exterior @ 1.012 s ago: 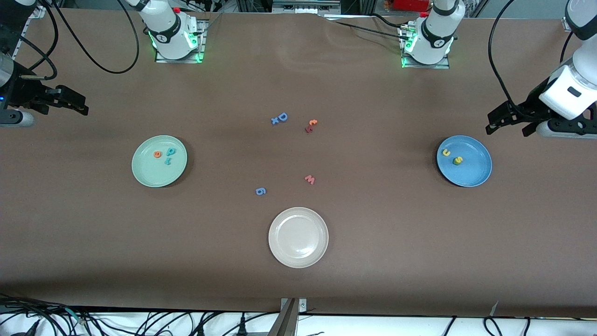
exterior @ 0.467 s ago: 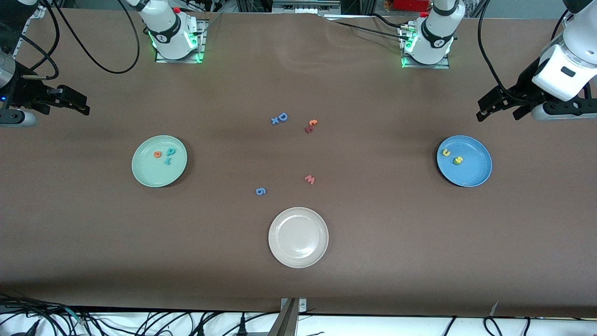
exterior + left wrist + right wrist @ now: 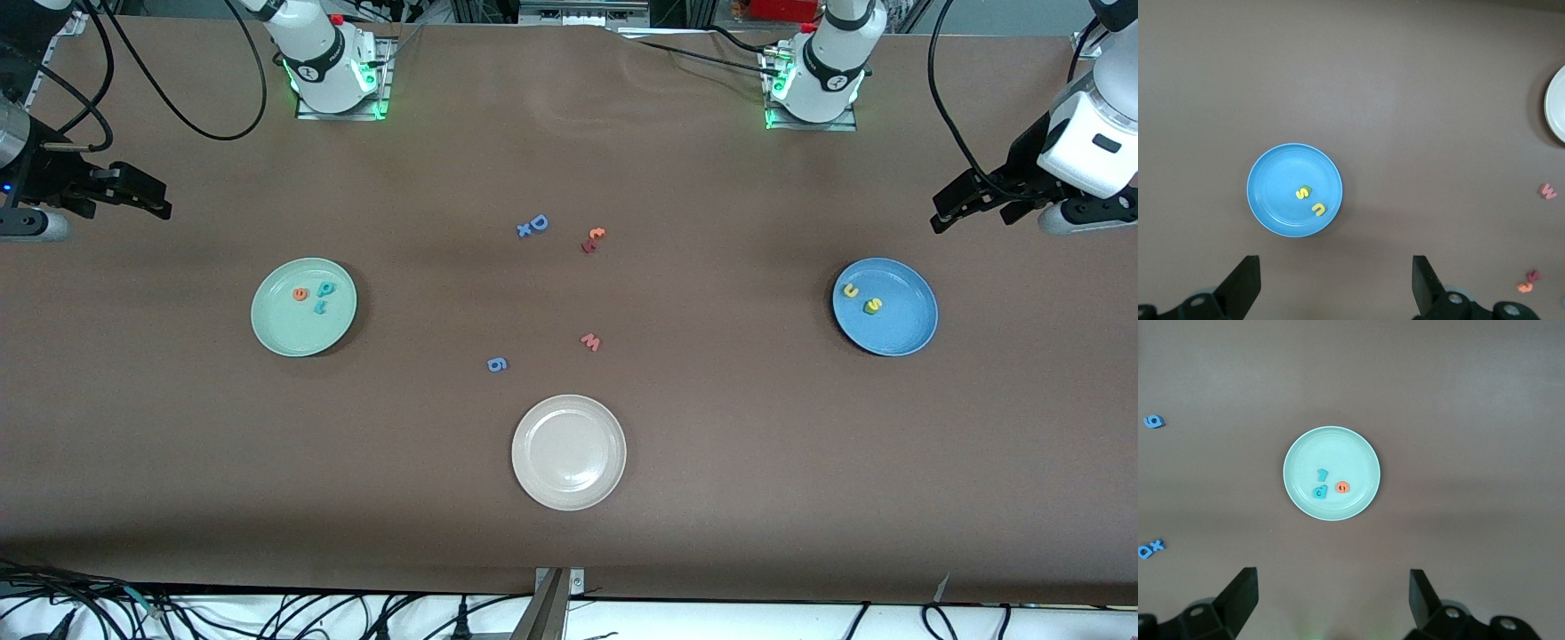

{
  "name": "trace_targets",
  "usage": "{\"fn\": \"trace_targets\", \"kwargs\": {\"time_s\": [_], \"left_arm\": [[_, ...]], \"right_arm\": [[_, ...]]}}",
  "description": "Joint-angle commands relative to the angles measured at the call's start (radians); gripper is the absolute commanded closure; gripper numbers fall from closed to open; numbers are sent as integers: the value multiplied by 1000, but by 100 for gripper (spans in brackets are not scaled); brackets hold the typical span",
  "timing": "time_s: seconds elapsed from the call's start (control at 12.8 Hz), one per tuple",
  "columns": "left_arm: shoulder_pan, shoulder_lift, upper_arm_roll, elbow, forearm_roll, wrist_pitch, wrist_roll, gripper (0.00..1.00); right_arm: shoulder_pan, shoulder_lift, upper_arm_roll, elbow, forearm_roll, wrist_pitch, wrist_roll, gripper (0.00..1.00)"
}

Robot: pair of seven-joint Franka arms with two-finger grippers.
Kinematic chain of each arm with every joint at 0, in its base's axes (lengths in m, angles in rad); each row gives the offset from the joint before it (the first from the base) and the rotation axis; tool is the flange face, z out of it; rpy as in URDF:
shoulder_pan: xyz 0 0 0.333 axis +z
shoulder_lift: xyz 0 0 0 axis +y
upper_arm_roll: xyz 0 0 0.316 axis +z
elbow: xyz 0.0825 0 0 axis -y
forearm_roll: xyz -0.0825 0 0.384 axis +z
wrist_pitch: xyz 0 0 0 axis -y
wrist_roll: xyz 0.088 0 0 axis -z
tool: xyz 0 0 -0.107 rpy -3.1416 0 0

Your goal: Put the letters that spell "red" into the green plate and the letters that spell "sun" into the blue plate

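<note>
green plate (image 3: 303, 339), frame left: r, e, d in it | blue plate (image 3: 885, 342), frame right: s, u, n in it | left end effector (image 3: 978, 208) and right end effector (image 3: 133, 196) spread, empty, at upper edges | risk: judged slight, n easily miscounted | left wrist shows green n tucked beside s

Three letters (image 3: 315, 297) lie in the plate (image 3: 267, 333) toward the right arm's end of the tabletop (image 3: 178, 462); three more letters (image 3: 862, 299) lie in the plate (image 3: 907, 338) toward the left arm's end.
</note>
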Motion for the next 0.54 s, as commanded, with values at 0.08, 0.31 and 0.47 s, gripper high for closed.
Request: {"fn": "trace_targets", "kwargs": {"time_s": [0.08, 0.31, 0.47], "left_arm": [[26, 12, -8, 17, 24, -15, 67, 0], [24, 18, -11, 42, 24, -15, 67, 0], [24, 24, -12, 57, 26, -15, 67, 0]], "right_arm": [[-5, 6, 5, 22, 18, -21, -11, 0], [-5, 6, 5, 21, 19, -21, -11, 0], [-7, 6, 5, 21, 19, -21, -11, 0]]}}
